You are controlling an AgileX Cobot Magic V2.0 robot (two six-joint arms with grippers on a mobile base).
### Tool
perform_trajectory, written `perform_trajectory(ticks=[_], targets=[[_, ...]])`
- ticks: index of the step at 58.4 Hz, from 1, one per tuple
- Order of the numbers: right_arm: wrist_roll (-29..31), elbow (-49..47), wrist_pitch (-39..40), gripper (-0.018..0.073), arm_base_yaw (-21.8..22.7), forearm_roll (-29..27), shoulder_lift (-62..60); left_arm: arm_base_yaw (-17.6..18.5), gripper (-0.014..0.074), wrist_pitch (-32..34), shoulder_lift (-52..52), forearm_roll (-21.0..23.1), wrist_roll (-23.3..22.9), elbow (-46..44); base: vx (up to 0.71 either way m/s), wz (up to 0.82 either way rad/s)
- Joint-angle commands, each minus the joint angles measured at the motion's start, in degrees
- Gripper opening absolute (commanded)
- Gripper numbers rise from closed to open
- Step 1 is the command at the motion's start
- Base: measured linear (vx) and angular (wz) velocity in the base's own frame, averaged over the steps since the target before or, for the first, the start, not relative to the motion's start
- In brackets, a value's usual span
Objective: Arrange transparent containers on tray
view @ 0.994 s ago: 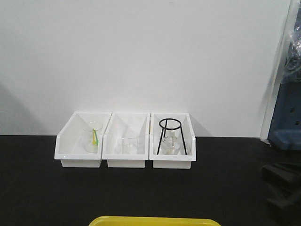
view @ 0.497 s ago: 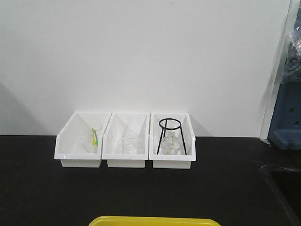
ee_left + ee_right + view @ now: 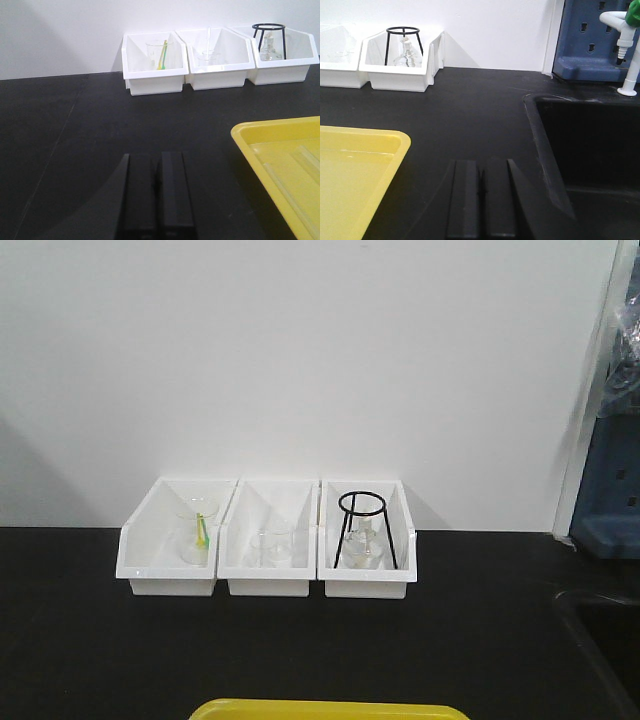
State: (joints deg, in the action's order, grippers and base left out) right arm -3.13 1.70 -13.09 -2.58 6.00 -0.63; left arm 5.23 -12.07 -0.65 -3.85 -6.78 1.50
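Black countertop held three white plastic bins at its back edge | left bin: clear beaker with green-yellow stick | middle bin: clear beakers | right bin: black wire tripod over clear flask | flat bright yellow plastic tray at front edge | left gripper and right gripper fingers pressed together.

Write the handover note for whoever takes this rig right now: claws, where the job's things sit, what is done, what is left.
Left claw: shut, empty, low over the black bench left of the yellow tray.
Right claw: shut, empty, between the tray and the sink.
Tray: at the bench's near edge; slim clear tubes lie in its left part.
Test tubes: slim clear ones lie on the tray; a slim clear rod or tube leans in the middle white bin, too faint to identify.
Other bins: left bin holds a beaker with a green-yellow stick; right bin holds a black ring stand over a flask.
Done: some tubes already on the tray.
Left: find any more tubes and lay them on the tray.
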Motion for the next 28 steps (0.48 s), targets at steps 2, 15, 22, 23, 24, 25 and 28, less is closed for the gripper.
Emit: perform_trajectory(ticks=[2,15,22,23,24,25,28], targets=[[0.13,0.55,4.74,0.0054,0.06,0.2,-0.41,-0.25,-0.0006,4.59,-0.11,0.34,-0.1,1.74,0.0,0.0],[0.13,0.55,4.68,0.0054,0.06,0.2,-0.41,-0.25,-0.0006,4.59,-0.11,0.34,-0.1,1.74,0.0,0.0],[0.13,0.55,4.68,0.0054,0.06,0.2,-0.41,-0.25,-0.0006,4.59,-0.11,0.34,-0.1,1.74,0.0,0.0],[0.13,0.55,4.68,0.0054,0.06,0.2,-0.41,-0.25,-0.0006,4.59,-0.11,0.34,-0.1,1.74,0.0,0.0],[0.13,0.55,4.68,0.0054,0.06,0.2,-0.41,-0.25,-0.0006,4.59,-0.11,0.34,-0.1,1.74,0.0,0.0],[0.13,0.55,4.68,0.0054,0.06,0.2,-0.41,-0.25,-0.0006,4.59,-0.11,0.34,-0.1,1.74,0.0,0.0],[0.13,0.55,4.68,0.0054,0.06,0.2,-0.41,-0.25,-0.0006,4.59,-0.11,0.34,-0.1,1.74,0.0,0.0]])
